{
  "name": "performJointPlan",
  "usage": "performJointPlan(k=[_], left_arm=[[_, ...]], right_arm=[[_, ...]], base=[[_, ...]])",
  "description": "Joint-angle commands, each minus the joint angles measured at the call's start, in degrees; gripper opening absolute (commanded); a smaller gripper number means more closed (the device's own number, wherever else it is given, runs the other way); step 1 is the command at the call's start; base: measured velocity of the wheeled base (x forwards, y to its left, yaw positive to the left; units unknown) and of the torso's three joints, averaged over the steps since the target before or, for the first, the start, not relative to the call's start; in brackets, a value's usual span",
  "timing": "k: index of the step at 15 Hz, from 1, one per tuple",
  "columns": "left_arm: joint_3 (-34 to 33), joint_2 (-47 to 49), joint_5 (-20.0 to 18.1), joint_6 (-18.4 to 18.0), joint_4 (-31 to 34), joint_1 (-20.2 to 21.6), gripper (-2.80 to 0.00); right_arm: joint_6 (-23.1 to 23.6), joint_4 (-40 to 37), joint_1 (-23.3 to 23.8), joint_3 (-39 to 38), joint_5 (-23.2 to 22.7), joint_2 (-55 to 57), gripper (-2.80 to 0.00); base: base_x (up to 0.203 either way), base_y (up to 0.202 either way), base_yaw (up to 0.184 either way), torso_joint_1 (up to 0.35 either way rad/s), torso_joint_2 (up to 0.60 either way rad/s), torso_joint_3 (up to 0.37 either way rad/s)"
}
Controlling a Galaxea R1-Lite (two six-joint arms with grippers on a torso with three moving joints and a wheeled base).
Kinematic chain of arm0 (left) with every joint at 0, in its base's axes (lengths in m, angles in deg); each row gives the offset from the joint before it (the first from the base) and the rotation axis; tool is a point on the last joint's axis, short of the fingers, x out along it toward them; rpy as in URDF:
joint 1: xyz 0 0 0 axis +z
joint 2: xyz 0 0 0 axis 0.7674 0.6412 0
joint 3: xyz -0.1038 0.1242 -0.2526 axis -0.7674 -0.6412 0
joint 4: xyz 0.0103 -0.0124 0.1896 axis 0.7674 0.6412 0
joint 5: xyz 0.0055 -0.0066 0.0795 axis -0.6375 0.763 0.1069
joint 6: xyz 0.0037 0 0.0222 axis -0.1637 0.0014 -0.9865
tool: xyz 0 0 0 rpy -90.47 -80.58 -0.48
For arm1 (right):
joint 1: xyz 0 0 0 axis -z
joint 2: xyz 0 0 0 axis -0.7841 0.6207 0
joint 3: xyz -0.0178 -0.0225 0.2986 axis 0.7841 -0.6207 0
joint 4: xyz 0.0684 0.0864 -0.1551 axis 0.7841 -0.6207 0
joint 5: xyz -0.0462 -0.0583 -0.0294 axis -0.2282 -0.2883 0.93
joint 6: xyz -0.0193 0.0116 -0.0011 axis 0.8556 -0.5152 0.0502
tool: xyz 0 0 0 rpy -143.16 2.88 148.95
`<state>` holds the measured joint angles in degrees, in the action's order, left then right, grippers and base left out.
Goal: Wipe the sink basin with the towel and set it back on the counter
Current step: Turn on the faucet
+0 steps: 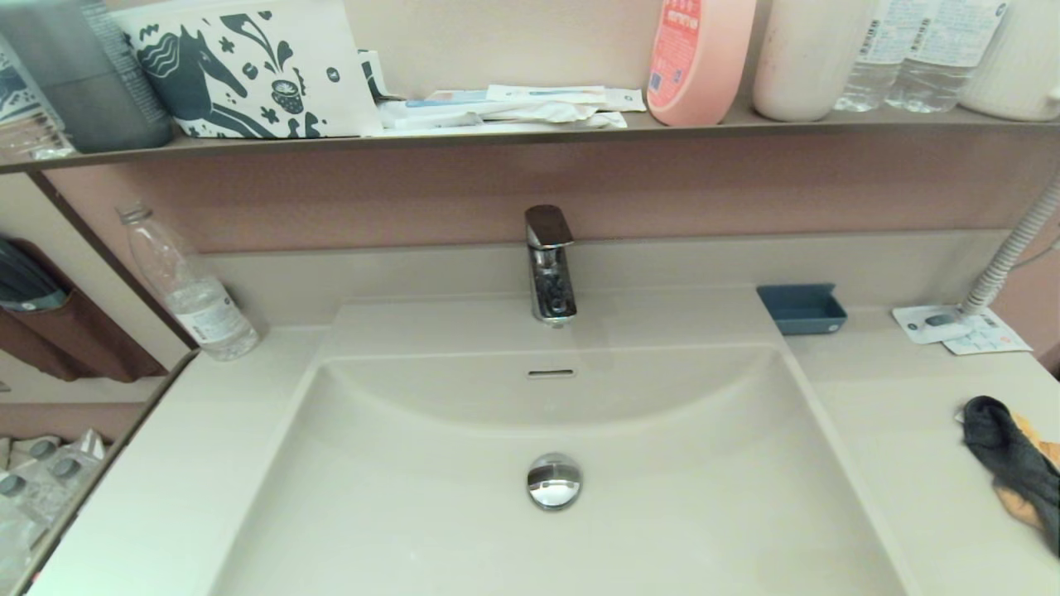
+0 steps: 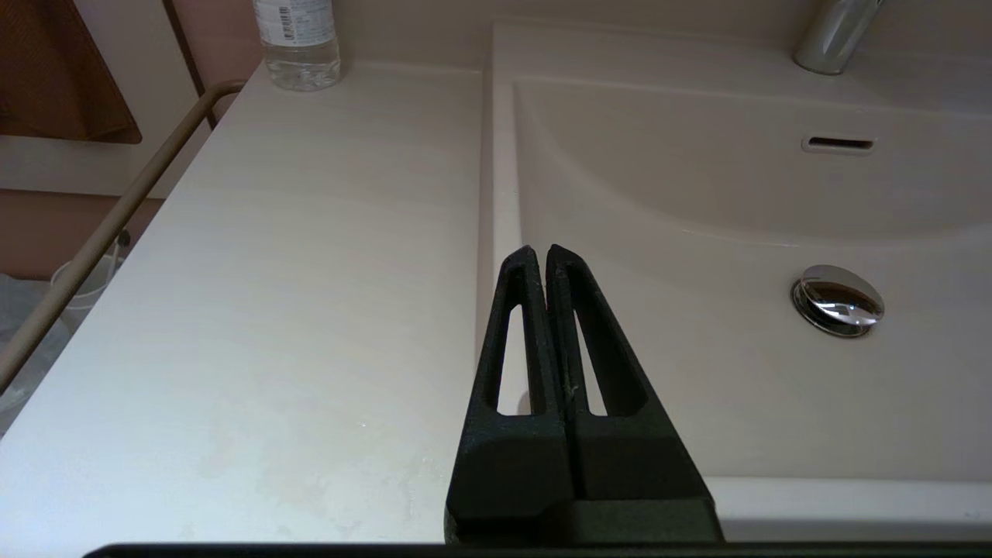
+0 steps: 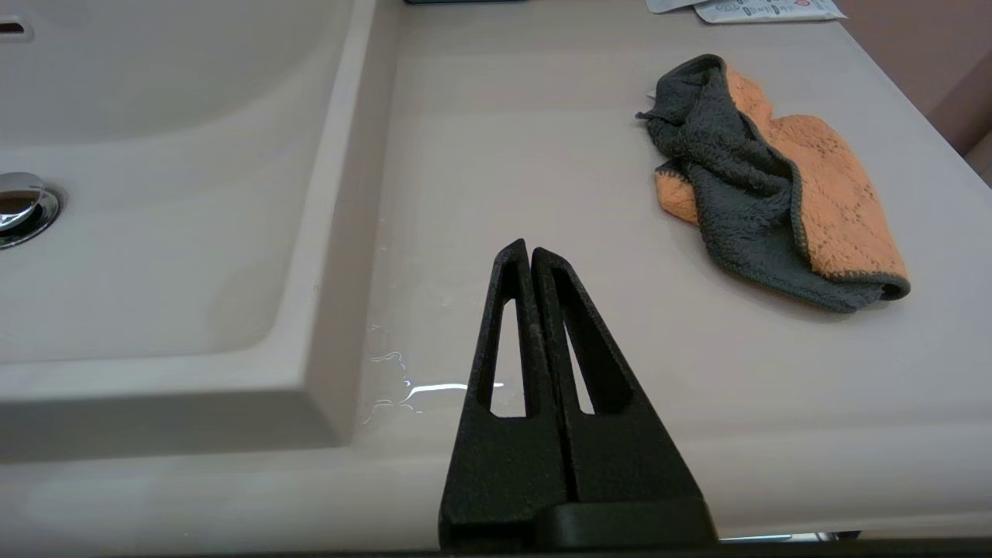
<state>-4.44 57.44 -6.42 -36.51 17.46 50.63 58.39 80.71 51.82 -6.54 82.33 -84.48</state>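
Observation:
The cream sink basin [image 1: 431,497] fills the middle of the head view, with its chrome drain plug [image 1: 554,480] and overflow slot [image 1: 551,373]. The towel [image 1: 1014,463], dark grey over orange, lies crumpled on the counter [image 1: 894,447] at the right edge. In the right wrist view the towel [image 3: 767,186] rests beyond my right gripper [image 3: 528,252], which is shut and empty above the counter near the basin's right rim. My left gripper [image 2: 540,254] is shut and empty over the basin's left rim [image 2: 496,194]. Neither gripper shows in the head view.
A chrome faucet [image 1: 549,265] stands behind the basin. A plastic bottle [image 1: 192,290] sits at the back left, a blue tray [image 1: 802,308] and paper packets [image 1: 961,329] at the back right. A dark shelf [image 1: 530,132] above carries bottles and boxes. Water drops [image 3: 403,384] lie on the counter.

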Motion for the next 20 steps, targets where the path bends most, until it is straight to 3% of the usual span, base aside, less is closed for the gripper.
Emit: performJointPlan(k=[1, 13, 17, 20], left_arm=[[0.0, 0.1, 0.0, 0.0, 0.0, 0.0, -2.8], [0.1, 0.0, 0.0, 0.0, -0.8, 0.0, -2.8], [6.5, 2.4, -3.0, -0.1, 1.0, -0.4, -2.8], [10.9, 10.2, -5.2, -0.2, 0.6, -0.4, -2.8]], right_arm=[[0.0, 0.0, 0.0, 0.0, 0.0, 0.0, -2.8], [0.0, 0.0, 0.0, 0.0, 0.0, 0.0, -2.8], [0.0, 0.0, 0.0, 0.0, 0.0, 0.0, -2.8], [0.0, 0.0, 0.0, 0.0, 0.0, 0.0, -2.8]], base=[[0.0, 0.0, 0.0, 0.0, 0.0, 0.0], [0.0, 0.0, 0.0, 0.0, 0.0, 0.0], [0.0, 0.0, 0.0, 0.0, 0.0, 0.0], [0.0, 0.0, 0.0, 0.0, 0.0, 0.0]])
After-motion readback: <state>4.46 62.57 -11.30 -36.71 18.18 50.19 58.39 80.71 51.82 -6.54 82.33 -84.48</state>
